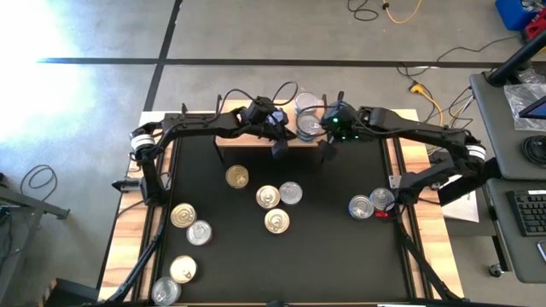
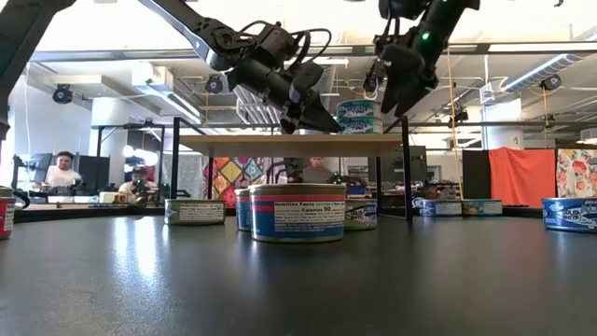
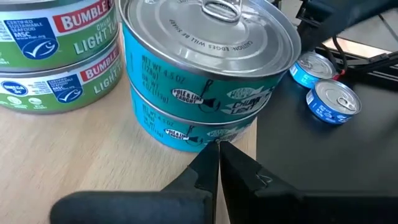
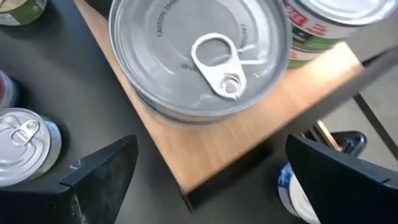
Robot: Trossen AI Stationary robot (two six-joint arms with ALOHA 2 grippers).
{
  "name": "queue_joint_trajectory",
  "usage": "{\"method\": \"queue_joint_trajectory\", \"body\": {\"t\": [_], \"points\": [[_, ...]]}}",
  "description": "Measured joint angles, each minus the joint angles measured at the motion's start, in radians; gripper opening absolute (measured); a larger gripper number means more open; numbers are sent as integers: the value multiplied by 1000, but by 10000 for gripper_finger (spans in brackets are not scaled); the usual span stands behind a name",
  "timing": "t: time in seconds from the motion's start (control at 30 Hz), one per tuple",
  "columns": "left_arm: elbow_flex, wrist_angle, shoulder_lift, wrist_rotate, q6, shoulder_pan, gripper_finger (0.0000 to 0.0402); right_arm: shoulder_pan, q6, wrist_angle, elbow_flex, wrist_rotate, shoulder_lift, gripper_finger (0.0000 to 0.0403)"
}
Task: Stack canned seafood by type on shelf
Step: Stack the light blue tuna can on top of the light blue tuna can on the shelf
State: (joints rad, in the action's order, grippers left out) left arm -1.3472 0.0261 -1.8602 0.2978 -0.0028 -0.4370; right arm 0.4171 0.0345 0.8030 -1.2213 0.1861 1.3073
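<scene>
Closest to the low camera sits a single tin with a blue-and-red label [image 2: 297, 212] on the black table [image 1: 341, 256], with more loose tins behind it and scattered toward six, seven and four o'clock in the high view. The canned seafood that matters now is the teal stack [image 3: 205, 81], two tins high, standing at the right end of the shelf [image 3: 74, 155], just beside a green-labelled stack [image 3: 56, 56] of two at its twelve o'clock.

My left end effector [image 3: 217, 163] is shut tight, empty, its tips right at the base of the lower teal tin. My right end effector [image 4: 208, 171] hangs spread wide above the same stack, holding nothing, one finger on each side of the shelf's corner [image 4: 211, 155].

Risks, as I judge them: the teal stack stands close to the shelf's end edge, so a push from my closed left tips toward three o'clock could slide the lower tin off the board and drop both onto the table. The top tin looks slightly offset on the one beneath, and a nudge could shear it loose. If my right fingers descend as they are, one may strike the wooden edge instead of clearing it, jolting the light shelf and disturbing the green stack too. Both arms crowd the same spot, so they could also collide.
</scene>
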Motion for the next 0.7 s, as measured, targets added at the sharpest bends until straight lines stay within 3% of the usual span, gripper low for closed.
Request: {"method": "queue_joint_trajectory", "body": {"t": [0.33, 0.5, 0.7], "points": [[8, 82, 77, -1, 19, 17, 0, 2, -13, -35, -8, 83, 35, 400], [84, 2, 154, -14, 29, 105, 0, 1, -54, -40, -8, 87, 22, 400], [228, -105, 268, -227, 52, 268, 0, -13, 62, 65, -22, 79, -43, 400]]}}
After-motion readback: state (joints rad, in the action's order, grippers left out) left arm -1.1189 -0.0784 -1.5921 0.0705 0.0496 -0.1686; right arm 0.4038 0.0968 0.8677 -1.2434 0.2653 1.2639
